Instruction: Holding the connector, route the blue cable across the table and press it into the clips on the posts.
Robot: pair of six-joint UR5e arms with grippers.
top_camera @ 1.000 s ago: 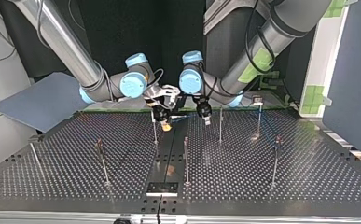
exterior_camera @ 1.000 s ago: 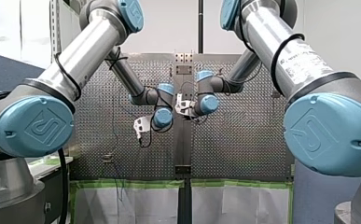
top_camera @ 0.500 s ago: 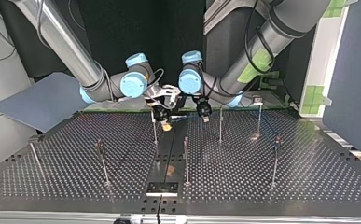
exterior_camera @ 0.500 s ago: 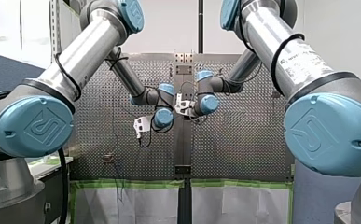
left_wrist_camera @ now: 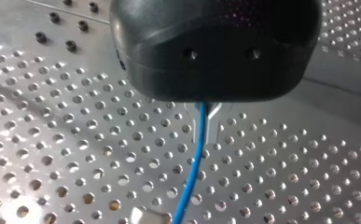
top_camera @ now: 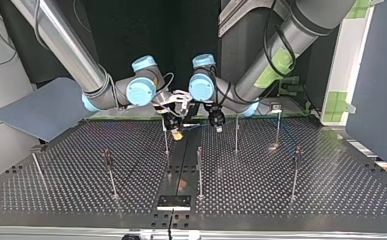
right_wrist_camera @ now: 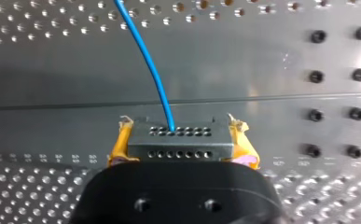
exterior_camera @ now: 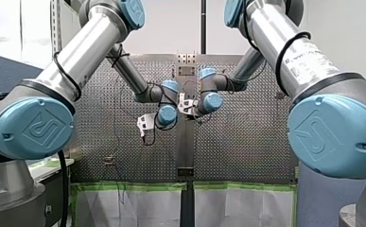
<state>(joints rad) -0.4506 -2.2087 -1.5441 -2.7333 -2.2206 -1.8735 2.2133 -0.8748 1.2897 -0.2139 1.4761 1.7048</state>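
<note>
In the right wrist view my right gripper point(right_wrist_camera: 180, 136) is shut on a grey connector point(right_wrist_camera: 187, 145) with rows of small holes, held between its yellow pads point(right_wrist_camera: 118, 144). The blue cable point(right_wrist_camera: 150, 65) leaves the connector's face and runs ahead over the table. In the left wrist view my left gripper point(left_wrist_camera: 205, 133) is shut on the blue cable point(left_wrist_camera: 191, 179), whose free length hangs down past its metal fingers point(left_wrist_camera: 214, 125). In the top view the two grippers hang close together above the table's far middle: right gripper point(top_camera: 177, 131), left gripper point(top_camera: 216, 123).
Several thin posts stand on the perforated table point(top_camera: 331, 190), among them one point(top_camera: 165, 137) just under the right gripper, one point(top_camera: 236, 134) beside the left gripper and one point(top_camera: 199, 170) nearer the camera. A dark centre strip point(top_camera: 181, 170) runs across the table.
My left gripper has shut on the blue cable. Both wrists have shifted slightly toward the top view's left and risen a little.
</note>
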